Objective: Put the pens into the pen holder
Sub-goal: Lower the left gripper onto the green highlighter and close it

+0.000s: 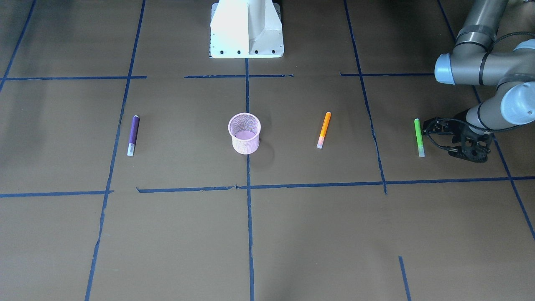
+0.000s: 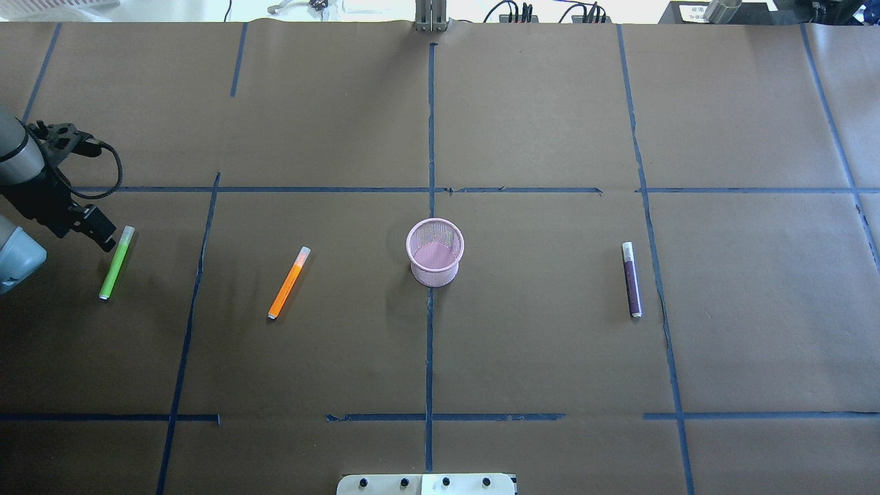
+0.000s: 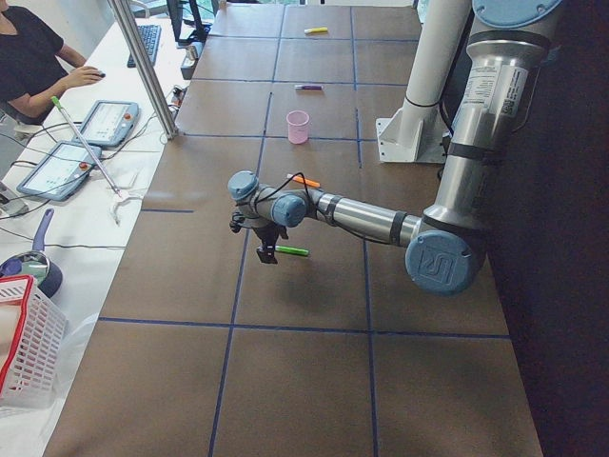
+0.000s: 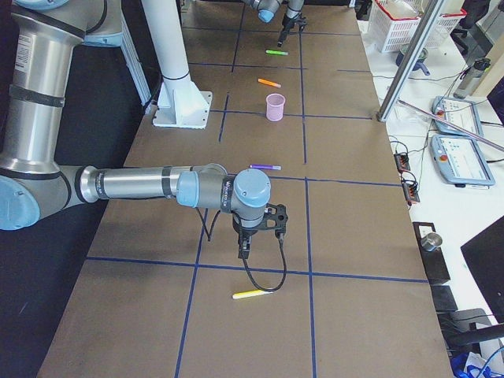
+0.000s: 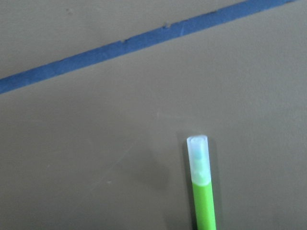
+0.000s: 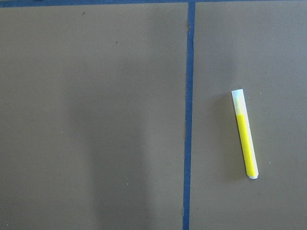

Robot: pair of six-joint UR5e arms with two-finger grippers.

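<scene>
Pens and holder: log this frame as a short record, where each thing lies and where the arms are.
holder: pink mesh cup, upright, table centre, empty
orange pen: flat, on robot's left of the holder
green pen: flat, farther left, left jaws by its cap end
purple pen: flat, right of the holder
yellow pen: flat, far right, near right jaws, apart
pens in holder: none
jaws open or shut: cannot tell

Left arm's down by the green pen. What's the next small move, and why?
Probably shift the left gripper along the green pen toward its middle, then lower. The gripper tip sits beside the pen's pale cap end, not around the barrel, and the left wrist view shows only that cap end low in frame. The pen holder looks empty.
</scene>
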